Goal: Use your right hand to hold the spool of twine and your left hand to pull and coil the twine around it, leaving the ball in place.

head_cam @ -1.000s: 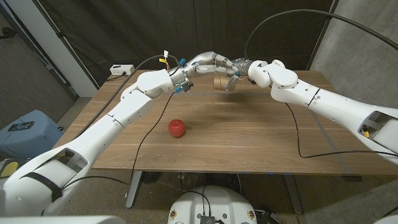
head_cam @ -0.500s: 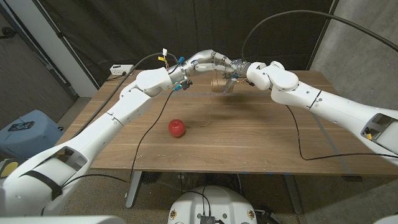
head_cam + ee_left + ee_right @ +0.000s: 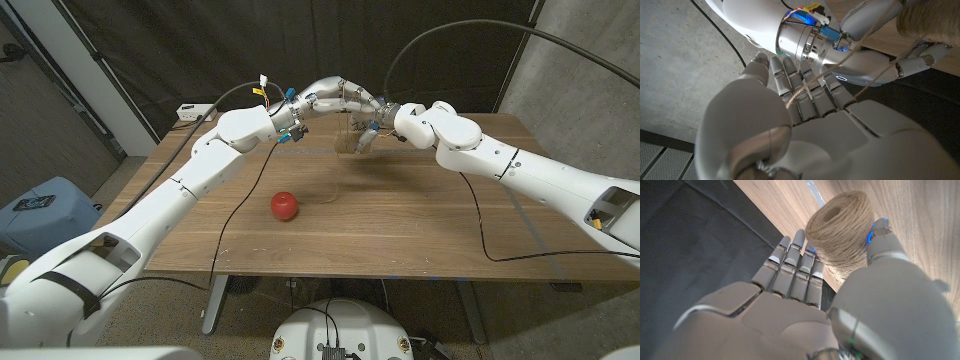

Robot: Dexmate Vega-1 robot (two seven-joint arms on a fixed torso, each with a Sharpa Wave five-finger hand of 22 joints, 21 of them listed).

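The right hand [image 3: 372,128] holds the spool of twine [image 3: 841,228] between its fingers [image 3: 790,275] and thumb, above the far part of the desk [image 3: 400,215]. The spool seems lifted a little off the wood, but the head view is too small there to be sure. The left hand [image 3: 335,93] is above it. In the left wrist view a strand of twine [image 3: 850,55] runs across the left hand's fingers [image 3: 805,85] (which lie close together) and goes toward the spool, so this hand has the strand in its grip. The red ball [image 3: 285,206] lies on the desk nearer the robot, well apart from both hands.
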